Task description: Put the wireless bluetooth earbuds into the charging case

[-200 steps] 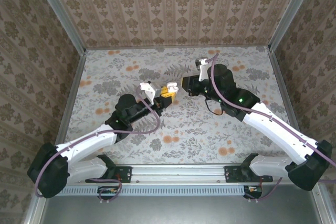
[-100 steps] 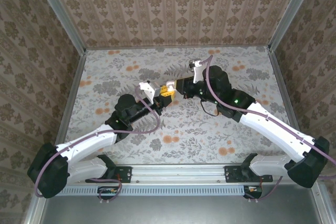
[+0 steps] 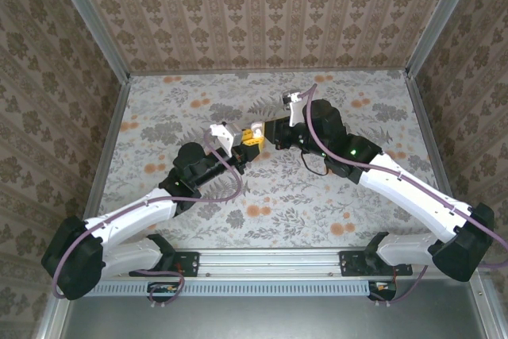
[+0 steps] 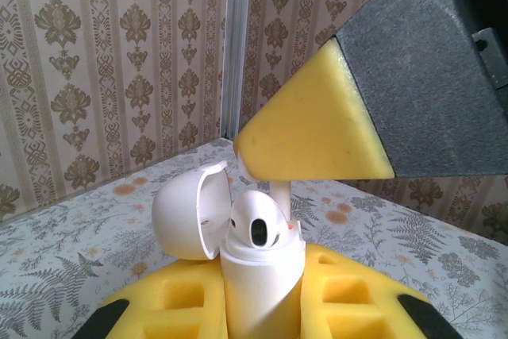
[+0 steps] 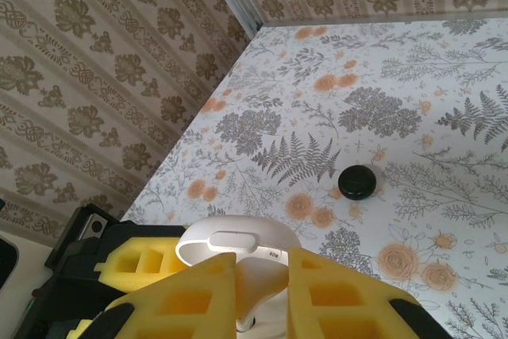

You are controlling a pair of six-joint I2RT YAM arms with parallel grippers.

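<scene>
My left gripper [image 4: 262, 315] is clamped narrow on the white charging case [image 4: 258, 283], holding it upright with the lid [image 4: 186, 212] swung open to one side. One white earbud [image 4: 258, 229] sits seated in the case. Just above and behind it, my right gripper [image 5: 260, 275] pinches the second earbud [image 4: 279, 190], stem pointing straight down beside the seated one. I judge the move ahead to be a short vertical drop along that stem.
</scene>
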